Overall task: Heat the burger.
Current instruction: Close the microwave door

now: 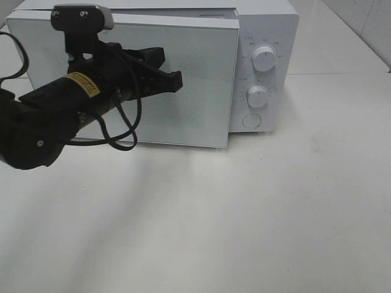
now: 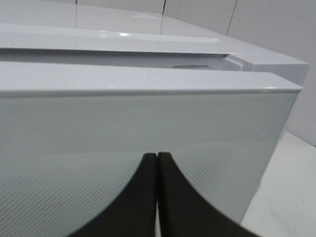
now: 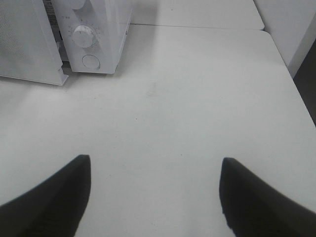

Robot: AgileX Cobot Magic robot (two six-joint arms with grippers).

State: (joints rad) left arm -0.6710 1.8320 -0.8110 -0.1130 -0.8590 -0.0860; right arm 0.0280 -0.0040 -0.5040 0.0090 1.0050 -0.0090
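- Left gripper (image 2: 157,155) is seen at 10 o'clock in the high view, fingers pressed together and nothing held.
- Its tips are set just before the door (image 1: 195,104); contact cannot be told.
- The door is left slightly ajar on the microwave (image 1: 269,30), at 12 o'clock.
- Right gripper (image 3: 154,168) is spread wide and empty above the table (image 3: 197,98).
- Burger is not seen in any view, so its place cannot be told.

microwave (image 1: 269,36): back of table (image 1: 244,213) | left hand (image 1: 174,76): before door (image 1: 183,110)
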